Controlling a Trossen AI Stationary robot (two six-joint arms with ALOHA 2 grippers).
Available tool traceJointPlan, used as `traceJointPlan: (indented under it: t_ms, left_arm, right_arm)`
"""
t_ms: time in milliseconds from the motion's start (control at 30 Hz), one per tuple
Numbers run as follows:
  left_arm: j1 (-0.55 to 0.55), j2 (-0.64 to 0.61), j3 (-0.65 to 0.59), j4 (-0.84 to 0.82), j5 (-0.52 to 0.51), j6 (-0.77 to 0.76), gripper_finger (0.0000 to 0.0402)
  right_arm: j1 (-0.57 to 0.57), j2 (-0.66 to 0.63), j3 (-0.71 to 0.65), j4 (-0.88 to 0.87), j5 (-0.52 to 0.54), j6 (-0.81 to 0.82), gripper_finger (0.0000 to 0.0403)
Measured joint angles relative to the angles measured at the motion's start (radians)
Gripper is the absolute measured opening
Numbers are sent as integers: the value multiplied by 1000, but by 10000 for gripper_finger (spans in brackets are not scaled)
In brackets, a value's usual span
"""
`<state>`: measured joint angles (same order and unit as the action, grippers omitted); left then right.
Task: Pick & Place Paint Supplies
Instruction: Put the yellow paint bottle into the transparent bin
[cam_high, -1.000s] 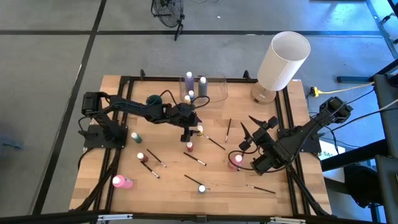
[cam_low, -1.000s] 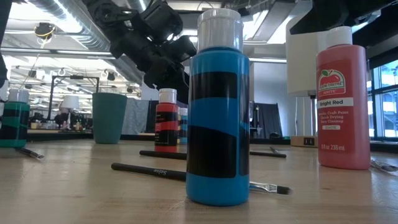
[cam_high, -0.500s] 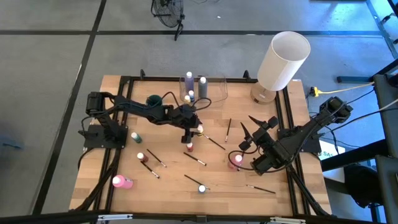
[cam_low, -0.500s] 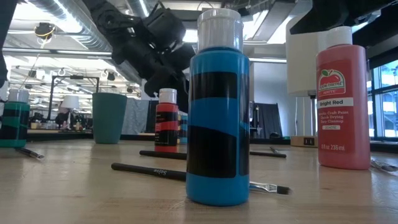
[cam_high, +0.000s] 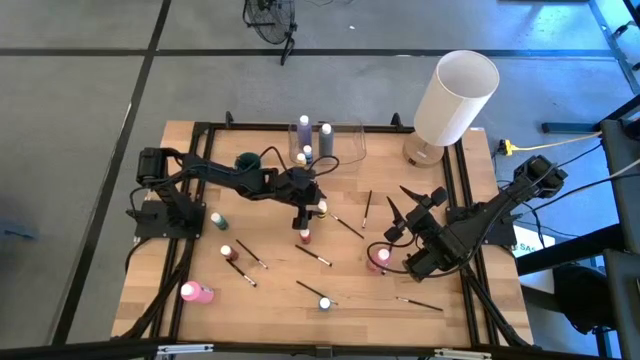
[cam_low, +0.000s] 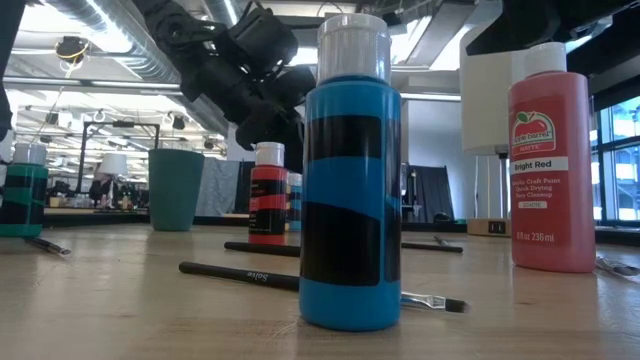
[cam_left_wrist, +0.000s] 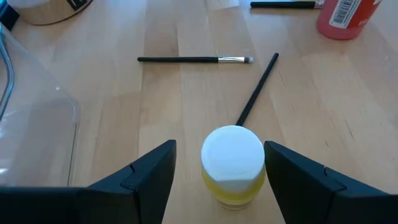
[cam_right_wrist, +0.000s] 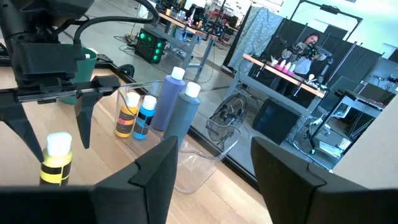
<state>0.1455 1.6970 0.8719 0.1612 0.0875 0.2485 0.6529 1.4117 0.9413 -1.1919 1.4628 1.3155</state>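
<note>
A yellow paint bottle (cam_left_wrist: 233, 165) with a white cap stands upright on the table near its middle (cam_high: 321, 209). My left gripper (cam_left_wrist: 221, 171) is open and slants down over the bottle, one finger on each side of the cap. There is a gap at one finger, and the other finger (cam_left_wrist: 292, 177) is very close to the cap. My right gripper (cam_high: 397, 198) hangs open above the table's right part, with nothing between its fingers. Other paint bottles (cam_high: 305, 237) (cam_high: 378, 258) (cam_high: 324, 302) and paintbrushes (cam_high: 347, 229) (cam_high: 313, 255) are scattered on the wood.
At the far edge, a clear container (cam_high: 335, 142) holds several bottles (cam_right_wrist: 166, 99). A teal cup (cam_high: 247, 161) is beside it and a white cylinder (cam_high: 455, 98) is at the far right. A green bottle (cam_high: 217, 220) stands at the left, and a pink bottle (cam_high: 195, 292) stands near the left front.
</note>
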Motion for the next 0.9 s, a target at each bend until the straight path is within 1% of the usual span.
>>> traceJointPlan:
  t_ms: [233, 533, 900]
  left_arm:
    - [0, 0, 0, 0, 0, -2, 188]
    - [0, 0, 0, 6, 2, -3, 115]
    - [0, 0, 0, 4, -10, -44, 114]
  right_arm:
    - [0, 0, 0, 0, 0, 0, 206]
    - [0, 0, 0, 2, 0, 0, 206]
    - [0, 0, 0, 2, 0, 0, 206]
